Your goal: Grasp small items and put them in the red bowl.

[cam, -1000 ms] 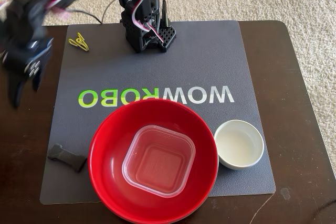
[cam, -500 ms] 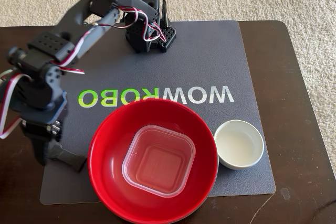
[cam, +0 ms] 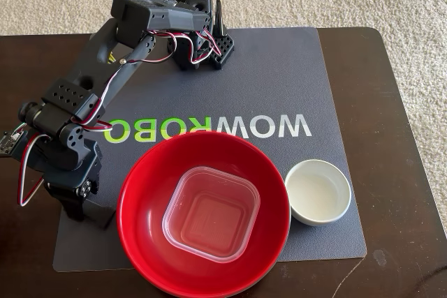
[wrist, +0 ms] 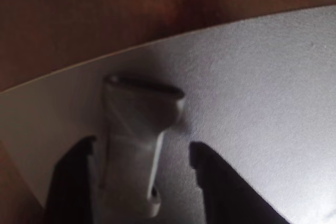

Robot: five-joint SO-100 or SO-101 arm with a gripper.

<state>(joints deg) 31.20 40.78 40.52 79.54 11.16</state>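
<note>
The small flat black oblong piece (wrist: 134,140) lies on the grey mat near its front left corner. In the wrist view my gripper (wrist: 142,146) is open and low over it, one finger on each side, with a gap on the right side. In the fixed view the gripper (cam: 82,209) covers most of the piece (cam: 106,217). Right of it stands the red bowl (cam: 140,179), with the clear square tub (cam: 209,214) resting inside. The small white bowl (cam: 318,191) stands on the mat right of the red bowl. My arm hides the yellow-green clip.
The grey mat (cam: 279,82) with the WOWROBO lettering covers most of the dark wooden table (cam: 391,102). The arm's base (cam: 199,40) is at the mat's far edge. Carpet lies beyond the table. The mat's left edge and corner are close to the gripper.
The arm has swung in from the left and come down over the black piece. It now stands lower and nearer the red bowl, covering the spot where the clip lay.
</note>
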